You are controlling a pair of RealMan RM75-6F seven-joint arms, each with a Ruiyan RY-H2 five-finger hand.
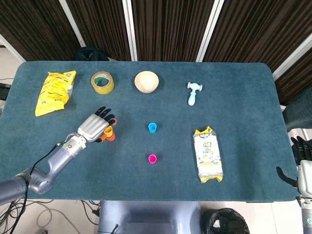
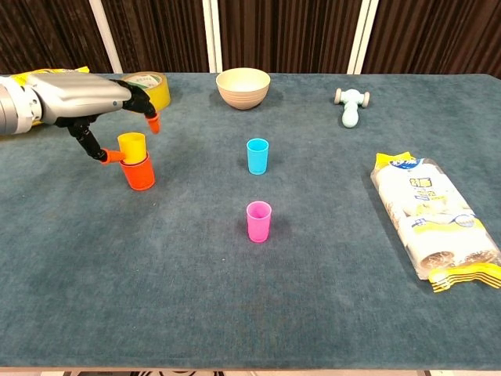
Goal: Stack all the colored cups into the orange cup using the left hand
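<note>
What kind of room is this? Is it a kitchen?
Probably not a kitchen; more likely a robot practice room. A blue felt-covered table holds a mix of odd things: little cups, a tape roll, a toy hammer. Dark curtains hang behind, and cables trail on the floor.
</note>
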